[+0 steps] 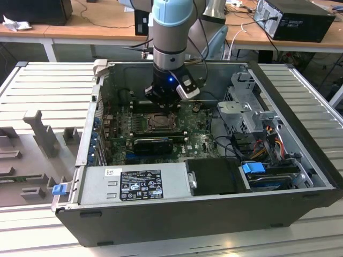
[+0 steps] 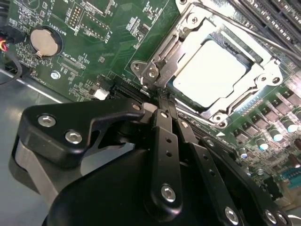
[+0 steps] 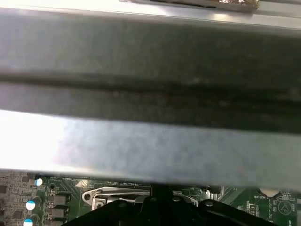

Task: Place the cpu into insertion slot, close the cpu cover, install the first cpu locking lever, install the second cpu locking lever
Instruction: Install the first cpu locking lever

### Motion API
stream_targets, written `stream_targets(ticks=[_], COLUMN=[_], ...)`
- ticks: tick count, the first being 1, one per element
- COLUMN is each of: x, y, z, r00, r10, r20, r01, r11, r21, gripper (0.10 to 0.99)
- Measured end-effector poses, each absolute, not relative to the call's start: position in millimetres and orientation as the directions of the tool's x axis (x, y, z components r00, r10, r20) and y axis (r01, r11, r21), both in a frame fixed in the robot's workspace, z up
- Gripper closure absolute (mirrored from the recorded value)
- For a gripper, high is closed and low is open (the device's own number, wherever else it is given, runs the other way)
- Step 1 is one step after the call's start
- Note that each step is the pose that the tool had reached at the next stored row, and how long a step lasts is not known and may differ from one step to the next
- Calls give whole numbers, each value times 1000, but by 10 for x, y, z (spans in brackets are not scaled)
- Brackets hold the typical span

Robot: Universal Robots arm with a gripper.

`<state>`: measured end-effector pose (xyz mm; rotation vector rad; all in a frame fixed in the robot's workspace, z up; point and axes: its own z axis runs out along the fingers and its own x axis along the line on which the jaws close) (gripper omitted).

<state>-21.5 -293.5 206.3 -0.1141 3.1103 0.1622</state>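
Arm is down inside the open computer case (image 1: 300,134), over the green motherboard (image 2: 117,28). My gripper (image 2: 161,100) has its fingers (image 2: 162,136) brought together, with no gap that I can see. Nothing is visibly held between them. The tips sit at the corner of the socket hardware, right by the silver hinge tab (image 2: 153,70). I can't tell whether they touch it.

The cpu (image 2: 209,75) is seated in the insertion slot (image 1: 159,122), silver face up and lying flat. The cpu cover (image 2: 181,52) is down around it, and the chip shows through its window. A thin metal lever rod (image 2: 254,34) runs along the socket side next to the memory slots (image 2: 277,14). I can't tell whether it is latched.

In the exterior view the gripper (image 1: 161,105) hangs just above the slot. The black graphics card (image 1: 153,144) lies just beside the slot. The power supply (image 1: 134,184) is in front of the card, at the case edge.

The coin battery (image 2: 45,41) is well clear of the socket, off beside my finger linkage.

In the first wrist view a grey case rail (image 3: 150,141) crosses the frame. Under it I see a strip of board, the silver socket frame (image 3: 110,193) and the dark gripper (image 3: 155,205).
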Motion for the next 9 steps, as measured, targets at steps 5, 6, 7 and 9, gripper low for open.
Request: stream_targets(ticks=[5, 6, 7, 9], x=[-189, -188, -188, -188], y=[-2919, -2917, -2918, -2916], z=[2050, 2044, 2040, 2027], r00=[-997, -997, -997, -997], r10=[-72, -72, -72, -73], r20=[-26, -26, -25, -25], r01=[-74, -74, -74, -74], r11=[993, 993, 993, 994], r21=[92, 89, 87, 80], gripper=[980, 980, 980, 980])
